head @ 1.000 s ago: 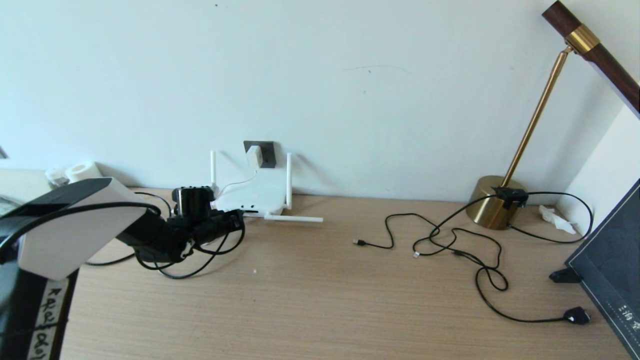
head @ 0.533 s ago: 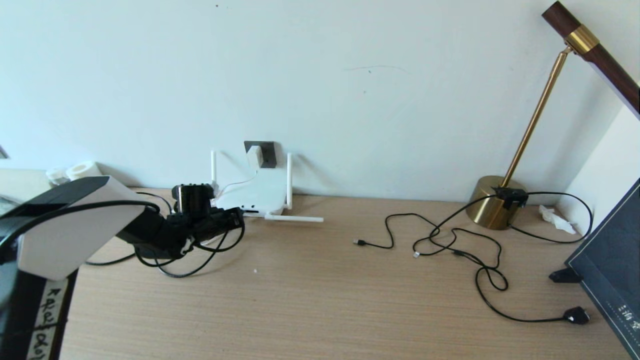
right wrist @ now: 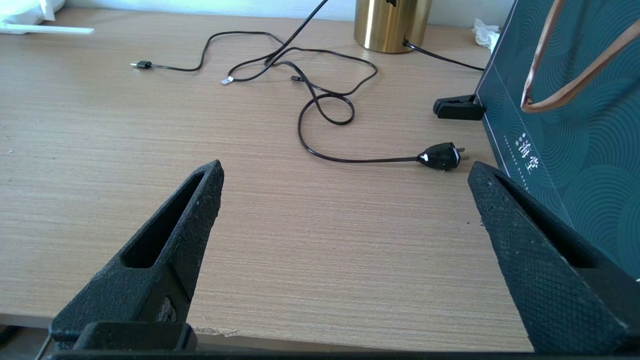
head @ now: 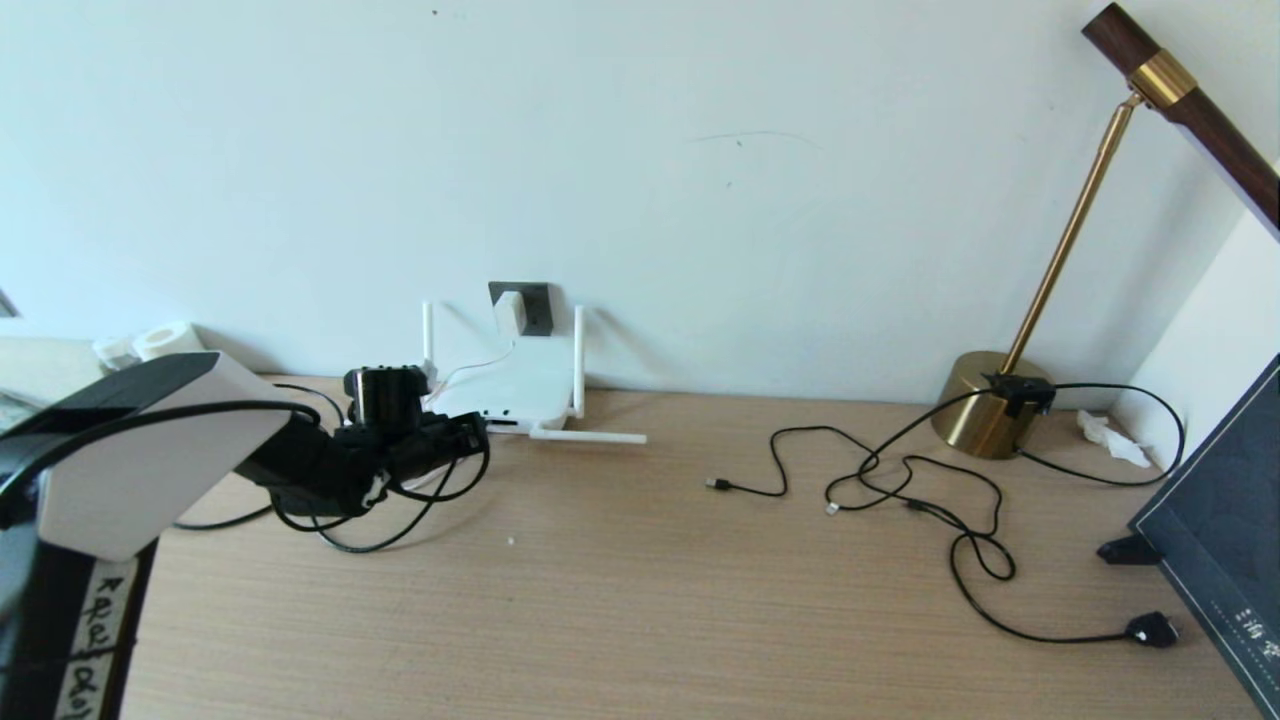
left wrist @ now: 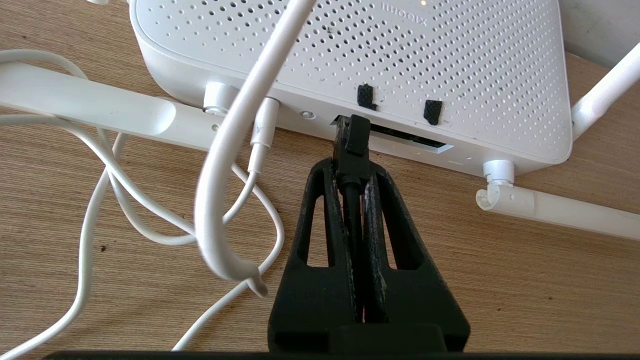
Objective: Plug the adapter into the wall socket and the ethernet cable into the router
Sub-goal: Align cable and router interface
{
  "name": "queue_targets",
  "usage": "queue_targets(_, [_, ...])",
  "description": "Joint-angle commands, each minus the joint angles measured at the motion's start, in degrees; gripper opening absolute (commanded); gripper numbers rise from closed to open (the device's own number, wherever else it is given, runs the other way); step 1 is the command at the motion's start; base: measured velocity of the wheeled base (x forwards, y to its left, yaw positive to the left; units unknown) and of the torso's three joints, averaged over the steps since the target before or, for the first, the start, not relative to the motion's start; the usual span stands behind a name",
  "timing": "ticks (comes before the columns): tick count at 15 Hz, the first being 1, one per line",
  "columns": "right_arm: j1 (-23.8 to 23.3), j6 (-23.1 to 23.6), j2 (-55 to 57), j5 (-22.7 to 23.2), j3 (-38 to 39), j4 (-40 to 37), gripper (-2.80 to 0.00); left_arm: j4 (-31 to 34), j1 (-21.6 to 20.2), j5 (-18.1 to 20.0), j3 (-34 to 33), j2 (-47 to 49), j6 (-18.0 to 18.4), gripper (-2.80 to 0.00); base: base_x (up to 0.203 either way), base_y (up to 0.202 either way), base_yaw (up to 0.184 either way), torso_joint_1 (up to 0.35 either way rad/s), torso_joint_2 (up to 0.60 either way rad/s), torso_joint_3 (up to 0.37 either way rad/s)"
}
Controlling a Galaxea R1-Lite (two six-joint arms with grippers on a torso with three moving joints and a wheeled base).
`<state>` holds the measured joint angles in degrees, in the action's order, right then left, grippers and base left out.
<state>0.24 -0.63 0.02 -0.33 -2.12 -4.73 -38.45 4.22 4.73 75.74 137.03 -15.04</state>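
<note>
The left jaws [left wrist: 353, 172] are pinched tight on the ethernet cable [left wrist: 352, 150], gripping it just behind its small black plug — the plug's tip sits at the mouth of the dark slot in the router's [left wrist: 400, 55] front edge, though how deep it has gone I cannot tell. Just beside the jaws, the adapter's thin white cord [left wrist: 220, 165] loops over the bench [left wrist: 500, 280], and one of the router's stick antennas [left wrist: 555, 206] lies flat near them. Beyond the router, on the wall, the adapter [head: 509, 312] is seated in the wall socket [head: 534, 308]. Well apart from all this, the right jaws [right wrist: 345, 180] hang spread wide over bare wood, gripping nothing — ahead of them lies a thin black cable [right wrist: 325, 100] ending in a black mains plug [right wrist: 441, 155], with a brass lamp base [right wrist: 392, 22] further on.
</note>
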Motion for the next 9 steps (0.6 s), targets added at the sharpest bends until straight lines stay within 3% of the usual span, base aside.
queue_targets(1, [0.0,-0.1,0.0,0.0,0.0,0.0,0.00,-0.1,0.0,0.0,0.4,0.5,-0.1,-2.80,0.000,0.000,0.000,0.000,0.00,0.000])
queue_targets(9, [0.0,0.0,0.0,0.1,0.0,0.0,0.00,-0.2,0.0,0.0,0.2,1.3,-0.2,-2.80,0.000,0.000,0.000,0.000,0.00,0.000])
